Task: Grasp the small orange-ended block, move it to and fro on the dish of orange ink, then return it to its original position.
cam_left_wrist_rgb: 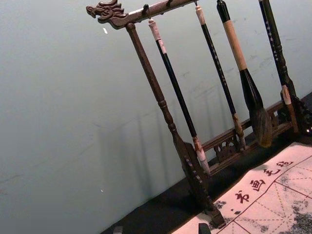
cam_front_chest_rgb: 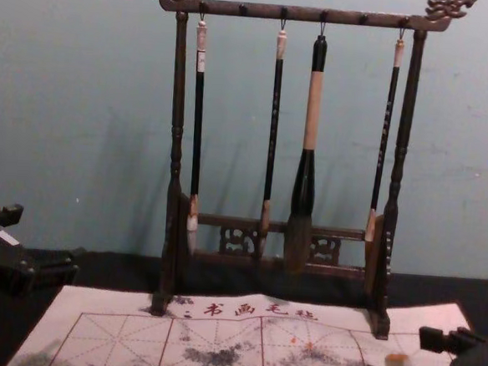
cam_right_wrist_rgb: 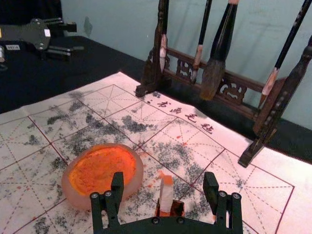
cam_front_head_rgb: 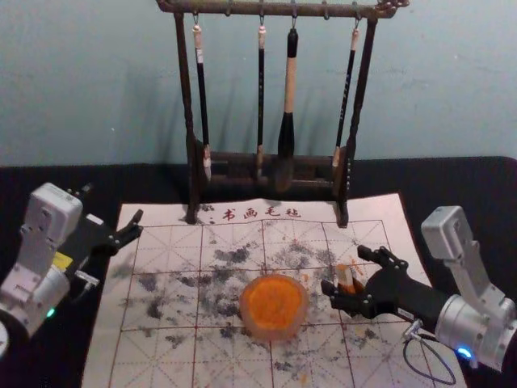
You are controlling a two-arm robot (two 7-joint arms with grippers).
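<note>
My right gripper (cam_front_head_rgb: 345, 270) stands open around the small block (cam_front_head_rgb: 346, 280), right of the dish of orange ink (cam_front_head_rgb: 275, 305). In the right wrist view the white, orange-topped block (cam_right_wrist_rgb: 166, 194) is upright between the spread fingers of the right gripper (cam_right_wrist_rgb: 163, 181), apart from both; a brown-orange piece shows at its foot. The round, pale-rimmed dish (cam_right_wrist_rgb: 135, 178) lies beside one finger. The chest view shows the block's orange top (cam_front_chest_rgb: 398, 360) at the right edge. My left gripper (cam_front_head_rgb: 121, 212) is parked open over the mat's far left corner; its fingertips edge into the left wrist view (cam_left_wrist_rgb: 161, 229).
A dark wooden rack (cam_front_head_rgb: 188, 97) with several hanging brushes (cam_front_head_rgb: 288, 89) stands at the mat's far edge. The white gridded mat (cam_front_head_rgb: 161, 242), stained with ink, lies on the black table (cam_front_head_rgb: 452, 182). A pale wall (cam_front_head_rgb: 97, 81) rises behind.
</note>
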